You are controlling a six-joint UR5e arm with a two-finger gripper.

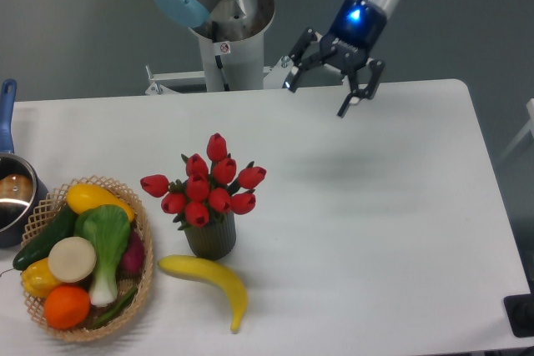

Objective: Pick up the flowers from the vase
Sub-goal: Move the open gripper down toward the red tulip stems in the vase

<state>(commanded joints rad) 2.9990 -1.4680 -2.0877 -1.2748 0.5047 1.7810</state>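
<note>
The flowers (207, 183), a bunch of red tulip buds with green leaves, stand upright in the vase (210, 238), a small dark ribbed cylinder on the left half of the white table (375, 206). My gripper (319, 96) hangs in the air above the table's far edge, up and to the right of the flowers and well apart from them. Its black fingers are spread open with nothing between them, and a blue light glows on its wrist.
A yellow banana (209, 277) lies just in front of the vase. A woven basket (142, 235) with vegetables and fruit stands at the front left. A pot (12, 198) with a blue handle sits at the left edge. The arm's base (229, 39) rises behind the table.
</note>
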